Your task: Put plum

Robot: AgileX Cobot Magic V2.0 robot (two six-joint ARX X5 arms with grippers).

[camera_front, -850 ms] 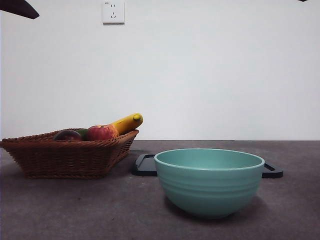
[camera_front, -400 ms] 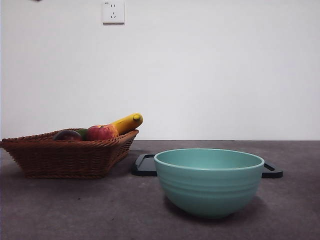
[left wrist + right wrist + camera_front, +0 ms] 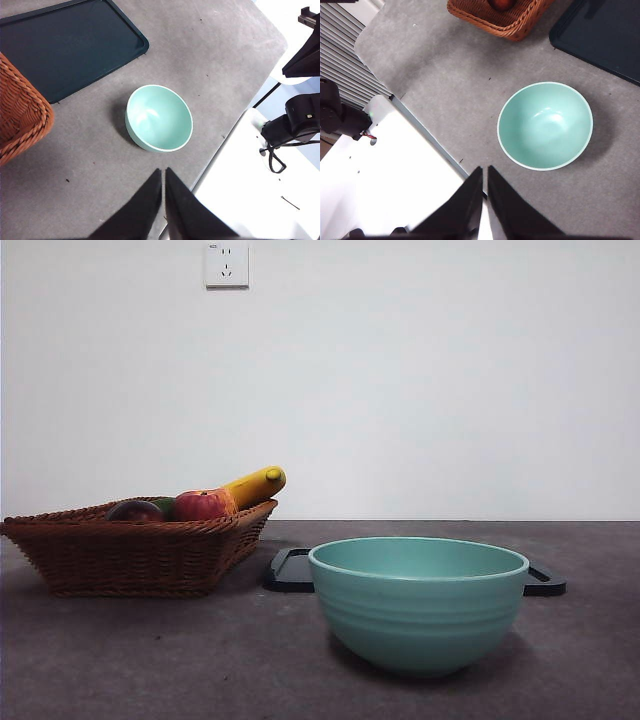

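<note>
Plum (image 3: 134, 510), round, glossy and dark maroon, lies in the brown woven wicker basket (image 3: 130, 555) among other fruit, well apart from both arms. The left gripper (image 3: 163, 175) and right gripper (image 3: 484, 173), each pressed together and empty, hang high above the grey bench (image 3: 200, 660); neither is clearly nearer.

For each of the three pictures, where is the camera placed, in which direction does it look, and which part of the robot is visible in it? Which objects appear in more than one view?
Front view: low, at table height, looking level across at the bowl, the basket with the plum, and the tray; no arm shows.
Left wrist view: high above, looking down on bowl, tray and a basket corner; the left gripper shows, jaws shut.
Right wrist view: high above, looking down on the same things; the right gripper shows, jaws shut.
All three share bowl, basket and tray.
</note>
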